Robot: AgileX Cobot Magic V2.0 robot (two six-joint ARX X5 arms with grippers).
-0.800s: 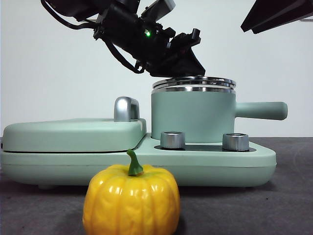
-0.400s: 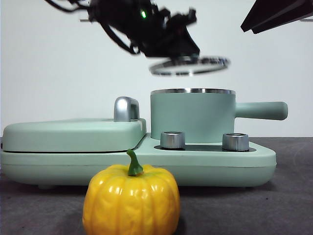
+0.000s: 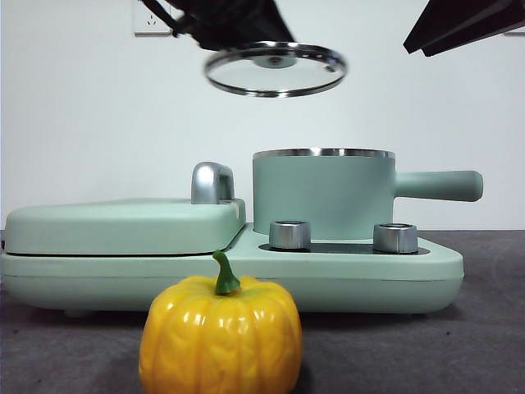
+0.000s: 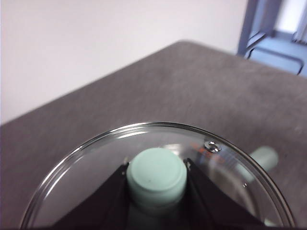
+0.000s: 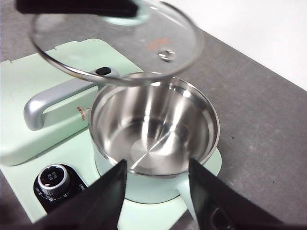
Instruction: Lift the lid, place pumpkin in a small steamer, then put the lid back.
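Left pincer (image 4: 156, 181) clamped on the small mint-green knob (image 4: 156, 173) of the round clear glass lid with steel rim (image 3: 276, 69); both jaws press the knob's sides, seen only in the left wrist view. Front view shows the lid hanging in the air, tilted slightly, well above and a little to the left of the mint-green cylindrical pot with steel rim and long straight side handle (image 3: 321, 197). Right wrist view alone looks down into the pot: bare shiny steel interior (image 5: 152, 134), nothing in it; the lid hovers above its far rim. Right pincer (image 5: 156, 184) hangs over the pot, jaws apart, holding nothing. Small glossy yellow-orange ribbed pumpkin with curved green stem (image 3: 220, 335) sits on the dark grey tabletop (image 3: 459, 345) in front of the mint-green cooker base (image 3: 344, 279), apart from it. Flat mint-green cover with chrome handle (image 3: 123, 223) lies beside the pot. Against half a second ago: lid is higher and further left; pumpkin and pot unmoved.
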